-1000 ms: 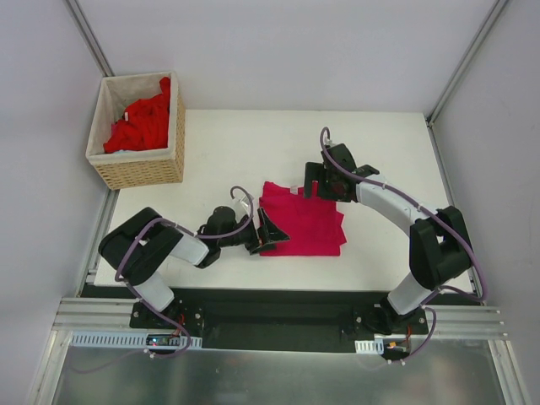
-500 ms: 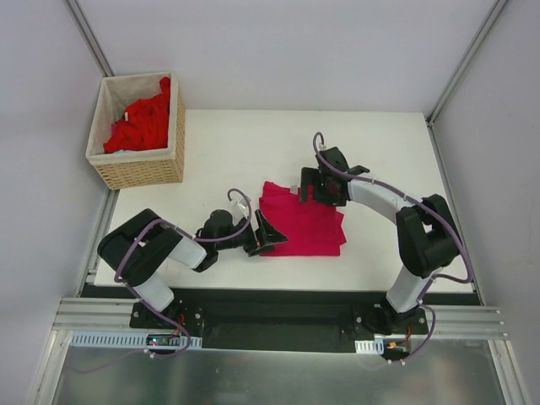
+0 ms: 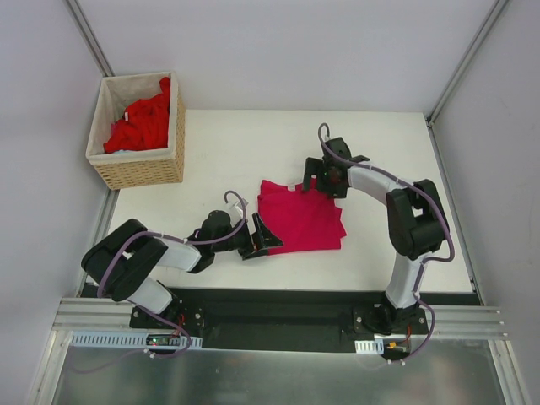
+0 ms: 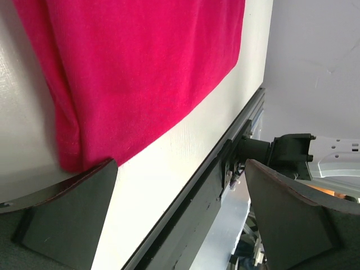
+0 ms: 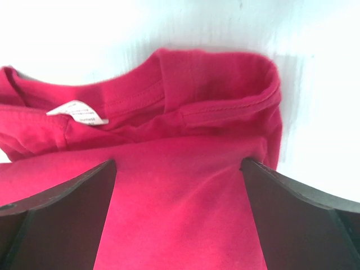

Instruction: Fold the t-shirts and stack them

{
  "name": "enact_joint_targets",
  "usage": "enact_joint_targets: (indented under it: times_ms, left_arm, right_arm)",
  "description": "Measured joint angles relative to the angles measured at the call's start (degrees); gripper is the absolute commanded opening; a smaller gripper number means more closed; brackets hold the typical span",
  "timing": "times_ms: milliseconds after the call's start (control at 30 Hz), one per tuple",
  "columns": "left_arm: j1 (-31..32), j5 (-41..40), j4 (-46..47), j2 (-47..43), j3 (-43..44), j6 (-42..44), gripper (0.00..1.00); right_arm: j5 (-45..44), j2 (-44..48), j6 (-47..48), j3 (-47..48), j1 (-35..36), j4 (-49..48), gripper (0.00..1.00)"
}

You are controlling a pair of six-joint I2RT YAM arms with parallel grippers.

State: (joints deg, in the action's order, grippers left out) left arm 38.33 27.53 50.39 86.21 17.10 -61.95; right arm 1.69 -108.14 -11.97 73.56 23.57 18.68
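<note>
Bare white table [image 3: 228, 152] is seen around the folded magenta t-shirt [image 3: 302, 221], which is laid near the middle, while the wicker basket [image 3: 139, 173] with red t-shirts [image 3: 139, 125] is kept at the far left corner. The left gripper [image 3: 265, 239] is held with jaws wide apart at the shirt's near left corner, and the right gripper [image 3: 323, 180], also spread, over its collar. A small white label [image 5: 76, 111] is shown inside the neck.

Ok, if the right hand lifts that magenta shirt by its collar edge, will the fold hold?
Probably not: the magenta shirt looks thin, soft cloth, and its collar lies rumpled. Lifted from one edge, the layers would likely drape and slip apart. It seems light, so a push may bunch it rather than slide it.
</note>
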Motion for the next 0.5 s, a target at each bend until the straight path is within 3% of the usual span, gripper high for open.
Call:
enact_joint_targets:
  times_ms: [333, 500]
  left_arm:
    - [0.0, 0.0, -0.4, 0.0, 0.2, 0.1, 0.99]
    - [0.1, 0.0, -1.6, -0.6, 0.5, 0.4, 0.99]
  right_arm:
    - [0.5, 0.5, 0.1, 1.1, -1.2, 0.4, 0.99]
    - [-1.0, 8.0, 0.1, 0.7, 0.8, 2.4, 1.0]
